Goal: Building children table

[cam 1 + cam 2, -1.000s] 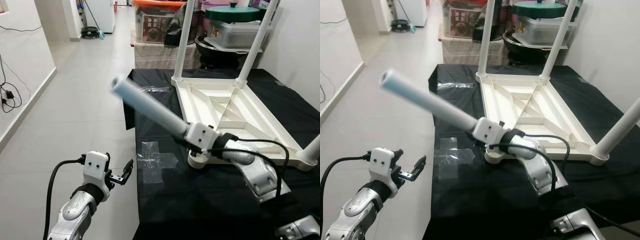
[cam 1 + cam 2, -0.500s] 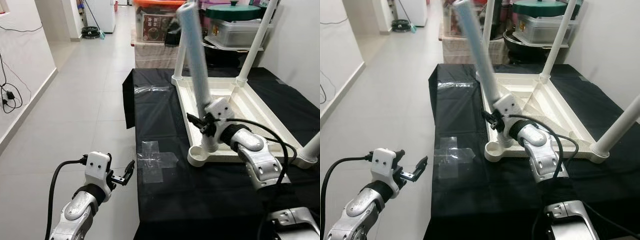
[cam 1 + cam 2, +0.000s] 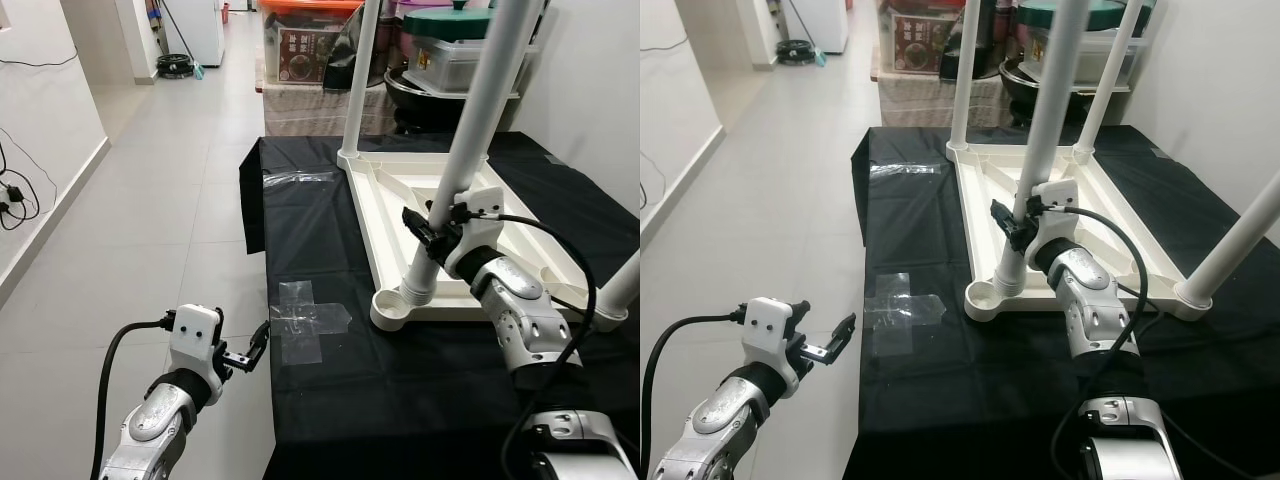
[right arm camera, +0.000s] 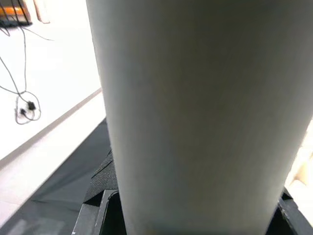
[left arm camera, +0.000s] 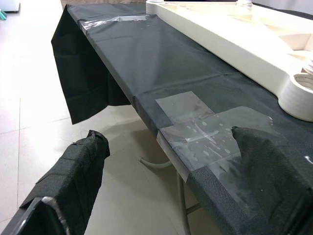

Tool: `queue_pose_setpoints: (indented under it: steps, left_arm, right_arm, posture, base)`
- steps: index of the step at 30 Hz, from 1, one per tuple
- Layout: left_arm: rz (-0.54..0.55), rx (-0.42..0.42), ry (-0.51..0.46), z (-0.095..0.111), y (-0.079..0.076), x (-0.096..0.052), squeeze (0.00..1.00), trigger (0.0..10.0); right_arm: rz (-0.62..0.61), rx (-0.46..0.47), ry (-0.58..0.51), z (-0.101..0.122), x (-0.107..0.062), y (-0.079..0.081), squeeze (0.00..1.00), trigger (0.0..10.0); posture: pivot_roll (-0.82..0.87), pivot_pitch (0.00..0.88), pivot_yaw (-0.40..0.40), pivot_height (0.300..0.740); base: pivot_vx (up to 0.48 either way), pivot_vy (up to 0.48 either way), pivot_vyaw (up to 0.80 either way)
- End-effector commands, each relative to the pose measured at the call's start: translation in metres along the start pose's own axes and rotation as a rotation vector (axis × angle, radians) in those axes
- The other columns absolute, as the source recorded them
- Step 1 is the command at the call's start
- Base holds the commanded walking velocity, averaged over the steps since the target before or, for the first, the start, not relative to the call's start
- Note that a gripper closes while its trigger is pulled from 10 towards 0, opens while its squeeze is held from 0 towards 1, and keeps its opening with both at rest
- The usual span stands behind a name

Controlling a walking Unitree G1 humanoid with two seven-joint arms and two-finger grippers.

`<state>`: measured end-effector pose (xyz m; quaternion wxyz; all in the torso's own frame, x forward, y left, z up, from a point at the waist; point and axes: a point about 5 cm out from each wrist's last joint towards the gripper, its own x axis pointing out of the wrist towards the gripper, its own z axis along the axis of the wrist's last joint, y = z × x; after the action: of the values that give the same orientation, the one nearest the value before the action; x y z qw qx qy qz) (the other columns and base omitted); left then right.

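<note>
An upside-down white table top lies on a table covered in black cloth. White legs stand in its far left corner, far right corner and near right corner. My right gripper is shut on a fourth white leg, seen close up in the right wrist view. This leg leans slightly right, with its lower end at the near left corner socket. My left gripper is open, low beside the table's left edge, with black fingers spread.
Clear tape patches stick to the cloth near its left edge. Storage boxes and pots are stacked behind the table. A white wall runs along the right. Tiled floor stretches to the left, with cables by the wall.
My right gripper has swung the held leg from pointing up-left to nearly upright, bringing its lower end to the near left corner socket. The left arm has stayed put.
</note>
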<state>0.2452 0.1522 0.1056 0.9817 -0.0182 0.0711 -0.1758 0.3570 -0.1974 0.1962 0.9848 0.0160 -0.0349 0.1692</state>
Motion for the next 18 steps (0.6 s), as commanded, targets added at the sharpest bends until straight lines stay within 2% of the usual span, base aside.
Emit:
queue_pose_setpoints:
  steps: [1, 5, 8, 13, 18]
  left_arm:
    - [0.001, 0.009, 0.001, 0.000, 0.002, -0.001, 0.00, 10.0]
    - [0.001, 0.009, 0.002, 0.000, 0.002, 0.000, 0.00, 10.0]
    - [0.000, 0.009, 0.002, 0.000, 0.002, 0.000, 0.00, 10.0]
    - [0.004, 0.009, 0.001, 0.000, 0.003, -0.001, 0.00, 10.0]
    - [0.008, 0.011, 0.003, 0.000, 0.004, -0.002, 0.00, 10.0]
  right_arm:
    - [0.019, 0.052, 0.015, -0.003, 0.000, 0.004, 0.00, 10.0]
    - [0.038, 0.099, -0.012, 0.001, 0.000, 0.008, 0.00, 10.0]
    - [0.040, 0.093, -0.014, 0.001, 0.000, 0.009, 0.00, 10.0]
    - [0.080, 0.046, 0.038, -0.012, -0.005, 0.018, 0.00, 10.0]
    - [0.095, 0.056, 0.064, -0.015, -0.009, 0.016, 0.00, 10.0]
  posture:
    - [0.09, 0.000, -0.055, 0.740]
    - [0.09, 0.000, -0.055, 0.740]
    - [0.09, 0.000, -0.055, 0.740]
    - [0.09, 0.000, -0.059, 0.740]
    - [0.10, 0.000, -0.060, 0.740]
  base:
    - [0.000, 0.000, 0.00]
    - [0.000, 0.000, 0.00]
    - [0.000, 0.000, 0.00]
    - [0.000, 0.000, 0.00]
    - [0.000, 0.000, 0.00]
